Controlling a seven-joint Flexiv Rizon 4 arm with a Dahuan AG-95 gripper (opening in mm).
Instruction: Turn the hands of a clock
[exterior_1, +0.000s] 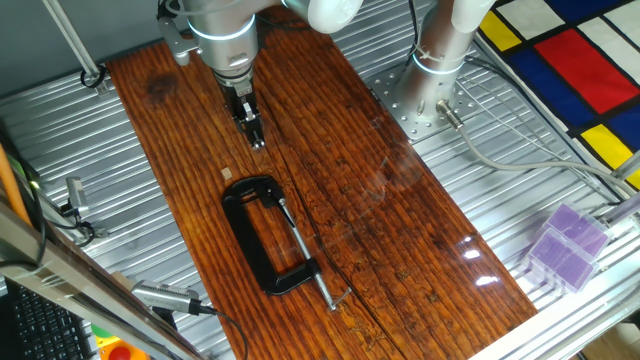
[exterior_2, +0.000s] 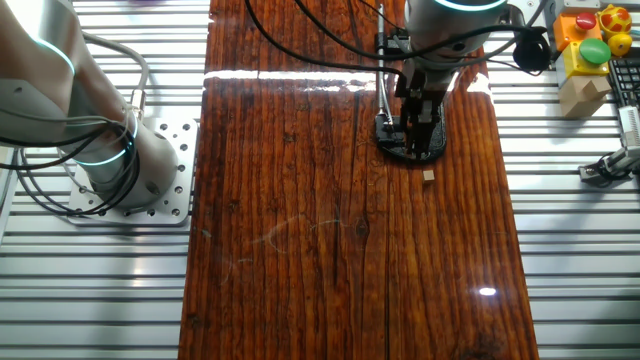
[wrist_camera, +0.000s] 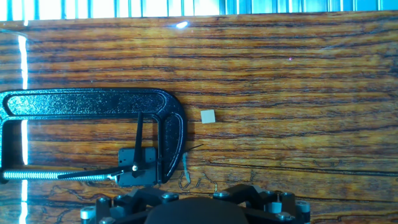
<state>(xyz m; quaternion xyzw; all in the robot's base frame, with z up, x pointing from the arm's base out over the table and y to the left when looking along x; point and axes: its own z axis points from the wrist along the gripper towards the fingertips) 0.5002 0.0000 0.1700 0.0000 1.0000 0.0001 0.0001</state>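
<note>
On the desk (exterior_1: 400, 200) lies one black C-clamp (exterior_1: 262, 232) holding one clock (wrist_camera: 135, 168) with two hands; one small cube (wrist_camera: 208, 116) beside. Claw (exterior_1: 254, 128) state: cannot tell.

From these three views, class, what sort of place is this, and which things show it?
Probably a robotics lab bench. A robot arm is bolted to a ribbed metal table, a wooden board serves as work surface with a C-clamp on it, and a box with coloured buttons sits at the side.

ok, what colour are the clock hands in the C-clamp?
Black, like the C-clamp holding the clock movement; the clock hands show best in the hand view.
</note>
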